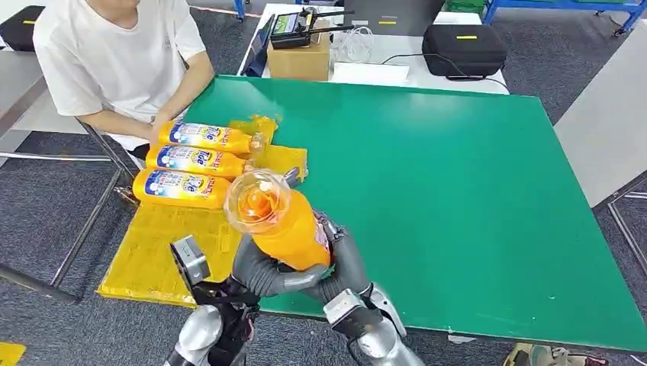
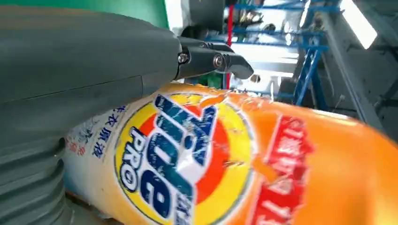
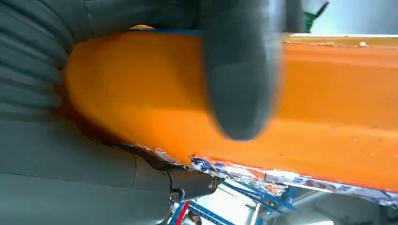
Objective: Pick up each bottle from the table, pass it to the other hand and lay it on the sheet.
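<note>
An orange Tide bottle (image 1: pixel 284 223) with a clear cap stands tilted above the table's near edge, cap toward the camera. Both hands wrap its lower body: my left hand (image 1: pixel 263 273) from the left, my right hand (image 1: pixel 343 263) from the right. The left wrist view has the bottle's label (image 2: pixel 187 154) close up under the left hand (image 2: pixel 84 61). In the right wrist view the left hand's thumb (image 3: pixel 239 79) lies across the orange body (image 3: pixel 328 98). Three more Tide bottles (image 1: pixel 194 162) lie side by side on the yellow sheet (image 1: pixel 164 244).
The green table (image 1: pixel 458 191) spreads to the right. A person in a white shirt (image 1: pixel 114 53) sits at the far left, a hand by the farthest bottle. A cardboard box (image 1: pixel 299 57) and a black case (image 1: pixel 464 47) stand beyond the table.
</note>
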